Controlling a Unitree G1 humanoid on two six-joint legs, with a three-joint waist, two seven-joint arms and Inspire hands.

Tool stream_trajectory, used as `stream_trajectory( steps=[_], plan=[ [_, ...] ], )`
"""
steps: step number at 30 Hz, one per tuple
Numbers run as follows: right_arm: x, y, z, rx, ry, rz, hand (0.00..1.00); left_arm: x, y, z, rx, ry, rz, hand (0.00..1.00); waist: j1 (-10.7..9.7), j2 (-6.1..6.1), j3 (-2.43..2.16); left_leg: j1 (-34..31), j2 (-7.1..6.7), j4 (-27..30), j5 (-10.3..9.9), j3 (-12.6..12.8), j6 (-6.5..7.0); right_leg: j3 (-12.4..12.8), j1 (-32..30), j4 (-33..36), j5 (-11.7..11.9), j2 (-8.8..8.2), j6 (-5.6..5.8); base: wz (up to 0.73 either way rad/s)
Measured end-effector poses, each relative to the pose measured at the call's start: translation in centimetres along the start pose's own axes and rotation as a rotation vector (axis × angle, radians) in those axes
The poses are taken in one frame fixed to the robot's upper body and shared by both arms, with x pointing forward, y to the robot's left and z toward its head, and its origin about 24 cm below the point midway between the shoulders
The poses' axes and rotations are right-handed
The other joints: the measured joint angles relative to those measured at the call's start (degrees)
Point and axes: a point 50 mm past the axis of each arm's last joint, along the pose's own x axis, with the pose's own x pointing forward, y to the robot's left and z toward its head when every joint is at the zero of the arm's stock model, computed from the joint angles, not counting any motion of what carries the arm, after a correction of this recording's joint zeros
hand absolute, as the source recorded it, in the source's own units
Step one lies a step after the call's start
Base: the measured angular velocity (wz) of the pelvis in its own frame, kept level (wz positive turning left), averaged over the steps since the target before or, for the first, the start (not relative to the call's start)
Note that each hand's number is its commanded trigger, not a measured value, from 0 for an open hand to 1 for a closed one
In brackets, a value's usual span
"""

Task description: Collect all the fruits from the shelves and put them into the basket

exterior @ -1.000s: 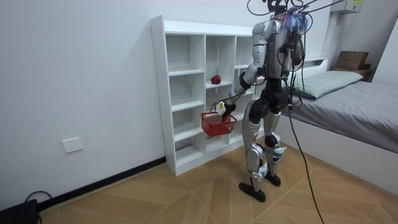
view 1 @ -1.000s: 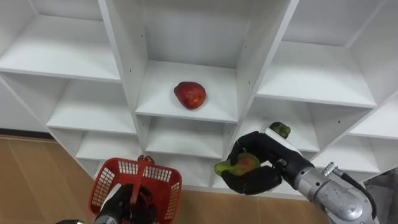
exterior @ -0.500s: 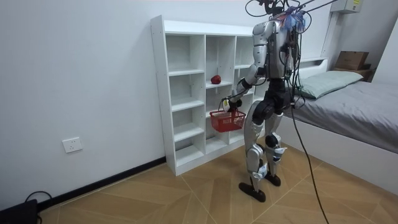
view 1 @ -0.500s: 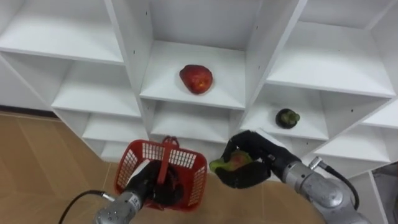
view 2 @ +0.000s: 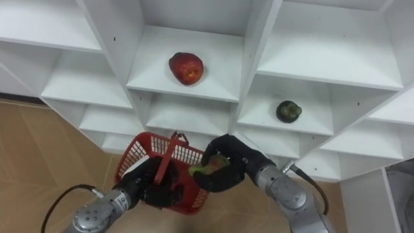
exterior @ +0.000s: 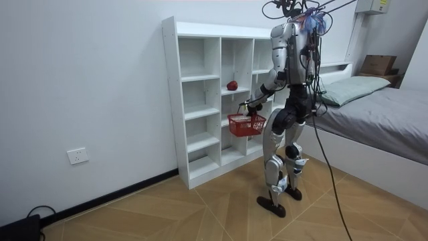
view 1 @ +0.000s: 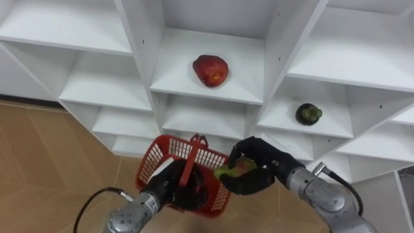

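Fruit, yellow-green with a red blush (view 1: 231,171): clasped in the curled fingers of the right robot hand (view 1: 259,173), at the 3 o'clock rim of the red basket (view 1: 162,160). Possibly touching the mesh; it cannot be told.
Basket: carried by its upright handle (view 1: 192,162), which the left robot hand (view 1: 173,189) grips with curled fingers.
Red apple (view 1: 211,70): on a middle shelf of the white closet (view 1: 278,39), at 12 o'clock from the basket.
Dark green fruit (view 1: 308,114): next column, one shelf lower, at 2 o'clock from the right robot hand.
Robot: standing before the closet, with a bed (exterior: 394,114) at the room view's right.
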Motion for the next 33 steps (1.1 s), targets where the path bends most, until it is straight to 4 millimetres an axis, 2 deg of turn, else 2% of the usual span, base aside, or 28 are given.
stream_trajectory(
  steps=[15, 22, 31, 32, 33],
  plan=[
    [0.4, 0.6, -0.6, 0.003, 0.021, -0.006, 1.0, 0.0, -0.6, 0.2, -0.081, -0.029, -0.095, 1.0, -0.2, 0.41, 0.07, -1.3, 0.04, 1.1, -0.1, 0.1, 0.17, 0.0, -0.6, 0.1, 0.0, -0.46, 0.01, 0.0],
    [0.3, 0.7, -0.8, -0.004, 0.022, -0.011, 1.0, 0.0, -0.8, 1.6, -0.06, -0.088, -0.142, 1.0, -0.3, 1.01, -0.06, -2.7, 0.03, 1.8, -0.1, 0.1, 0.17, 0.0, -1.9, 0.4, 0.0, -0.46, 0.02, 0.0],
    [0.3, 0.6, -0.7, -0.012, 0.013, -0.028, 1.0, -0.3, -0.6, 1.8, -0.077, -0.107, -0.166, 1.0, -0.4, 1.07, -0.06, -2.5, 0.0, 1.9, 0.0, 0.0, 0.18, 0.0, -2.0, 0.9, 0.0, -0.35, 0.01, 0.0],
    [0.3, 0.6, -0.7, -0.012, 0.013, -0.028, 0.7, -0.3, -0.6, 1.8, -0.079, -0.107, -0.167, 1.0, -0.4, 1.07, -0.06, -2.5, -0.01, 1.9, 0.0, 0.0, 0.19, 0.0, -2.0, 1.0, 0.0, -0.35, 0.01, 0.0],
    [0.3, 0.6, -0.7, -0.012, 0.012, -0.03, 0.2, -0.3, -0.6, 1.8, -0.088, -0.109, -0.168, 1.0, -0.4, 1.08, -0.06, -2.4, -0.01, 1.9, 0.0, 0.0, 0.2, 0.0, -2.0, 1.0, 0.0, -0.35, 0.01, 0.0]
  ],
)
